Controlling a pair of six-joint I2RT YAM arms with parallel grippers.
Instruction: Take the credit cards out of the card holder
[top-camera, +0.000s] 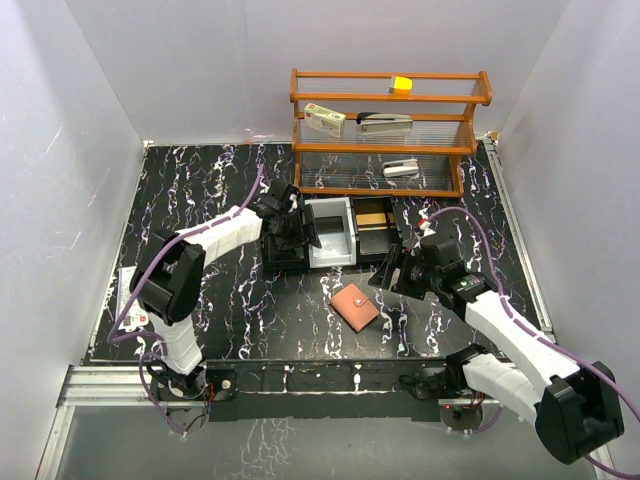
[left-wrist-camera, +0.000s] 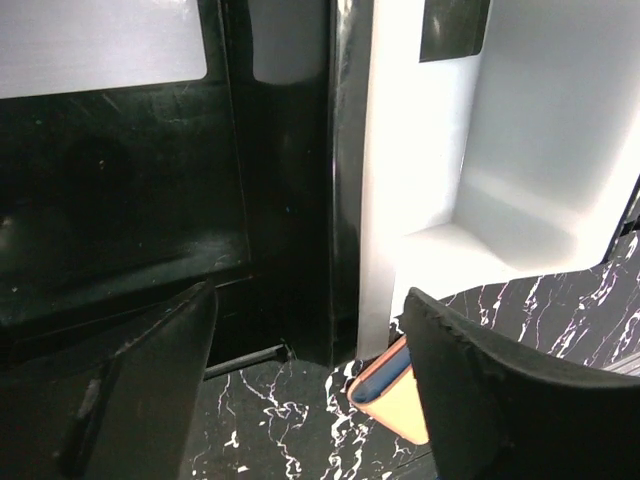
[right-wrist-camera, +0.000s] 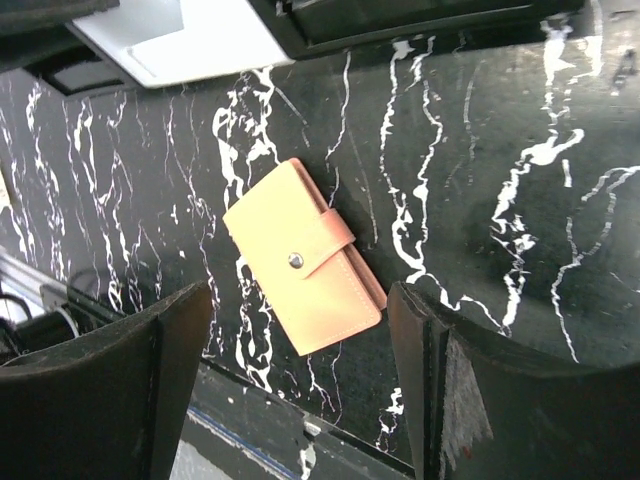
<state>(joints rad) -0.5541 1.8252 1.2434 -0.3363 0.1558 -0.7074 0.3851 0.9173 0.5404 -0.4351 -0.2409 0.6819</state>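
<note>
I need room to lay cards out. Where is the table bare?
Bare: the table's back left, behind the left arm; also the front strip left of the card holder. Crowded: the middle, round the tray, the left gripper and the right gripper.

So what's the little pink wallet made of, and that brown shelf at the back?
The small salmon-pink snap-tab wallet looks like leather or fake leather: matte skin, stitched tab, shiny metal snap. The orange-brown shelf rack looks like varnished wood: glossy rails; its see-through ribbed panels may be plastic.
</note>
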